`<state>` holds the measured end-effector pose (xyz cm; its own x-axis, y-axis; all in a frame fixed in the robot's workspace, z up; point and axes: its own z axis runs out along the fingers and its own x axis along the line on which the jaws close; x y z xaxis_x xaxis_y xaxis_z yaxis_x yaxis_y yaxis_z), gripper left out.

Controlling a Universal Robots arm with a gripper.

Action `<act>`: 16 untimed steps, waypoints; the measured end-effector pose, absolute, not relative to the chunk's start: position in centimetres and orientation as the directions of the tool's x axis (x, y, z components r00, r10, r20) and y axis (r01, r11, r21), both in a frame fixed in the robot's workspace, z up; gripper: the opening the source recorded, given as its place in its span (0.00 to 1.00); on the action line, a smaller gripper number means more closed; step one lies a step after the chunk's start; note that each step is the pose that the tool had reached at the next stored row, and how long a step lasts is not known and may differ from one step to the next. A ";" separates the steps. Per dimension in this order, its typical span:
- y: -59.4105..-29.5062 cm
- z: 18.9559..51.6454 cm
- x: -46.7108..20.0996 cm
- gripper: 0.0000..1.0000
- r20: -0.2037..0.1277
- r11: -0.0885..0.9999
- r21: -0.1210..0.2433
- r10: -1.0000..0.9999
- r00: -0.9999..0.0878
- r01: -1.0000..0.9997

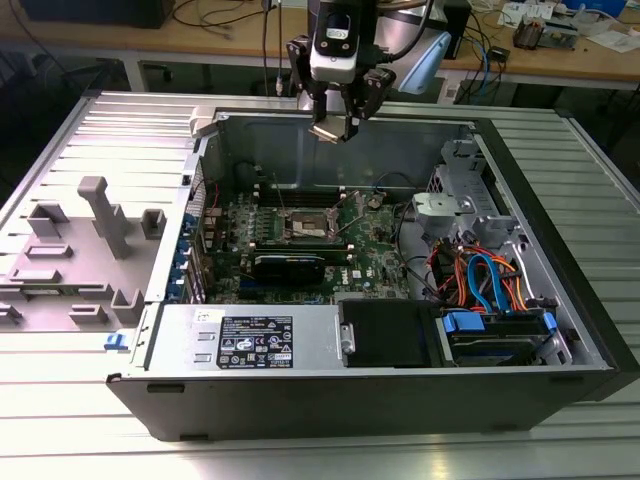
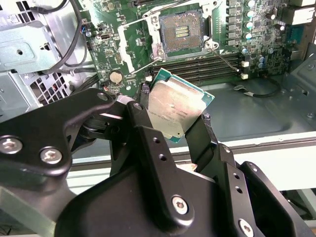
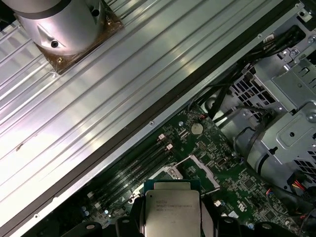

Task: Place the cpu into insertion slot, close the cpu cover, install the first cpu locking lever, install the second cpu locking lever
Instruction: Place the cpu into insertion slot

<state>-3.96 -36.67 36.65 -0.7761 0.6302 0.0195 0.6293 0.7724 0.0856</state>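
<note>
My gripper [image 1: 336, 126] hangs above the back wall of the open computer case, shut on the cpu [image 1: 325, 132]. In both wrist views the cpu [image 2: 177, 109] [image 3: 173, 213] is a silver-topped square chip, tilted and pinched at its edges by the black fingers [image 2: 210, 133]. The insertion slot [image 2: 180, 30] lies open on the green motherboard below, its dark centre bare. In the exterior view the insertion slot [image 1: 304, 226] is in front of and well below the gripper. The cpu cover [image 2: 129, 47] is swung back beside the slot. A thin wire locking lever [image 2: 228, 60] sticks out, unlatched.
Long black memory slots [image 2: 207, 66] run between slot and chip. A coin battery [image 2: 116, 76] sits nearby. A black card [image 1: 288, 266], the power supply [image 1: 250, 340], a drive cage [image 1: 455, 205] and coloured cables [image 1: 480, 280] crowd the case. A grey plastic fixture [image 1: 95, 240] lies at the exterior view's left.
</note>
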 end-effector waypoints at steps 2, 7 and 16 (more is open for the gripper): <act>-36.7 36.7 -4.0 0.54 0.019 0.772 0.086 0.630 -0.776 0.629; -36.7 36.7 -4.0 0.54 0.019 0.772 0.086 0.630 -0.776 0.629; -36.7 36.6 -4.0 0.54 0.019 0.755 0.086 0.652 -0.758 0.651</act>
<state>-3.96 -36.68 36.64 -0.7583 0.6517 0.0195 0.6507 0.7545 0.0856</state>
